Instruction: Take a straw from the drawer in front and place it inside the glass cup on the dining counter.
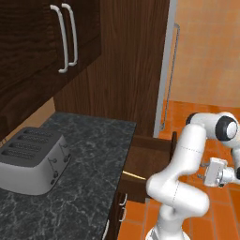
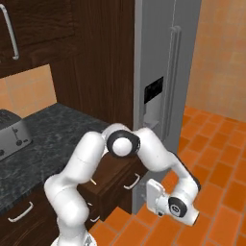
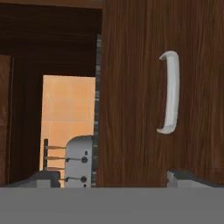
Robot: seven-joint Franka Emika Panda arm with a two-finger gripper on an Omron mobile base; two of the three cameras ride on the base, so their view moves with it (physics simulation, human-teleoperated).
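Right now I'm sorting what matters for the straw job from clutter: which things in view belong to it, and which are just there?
Belongs to the job:
- drawer, pulled open
- straw, lying inside it
- gripper, open, facing the drawer handle

Just there:
- toaster on the black stone counter
- fridge
- upper cabinet doors

Dk brown drawer (image 1: 149,161), yellow straw (image 1: 133,176)
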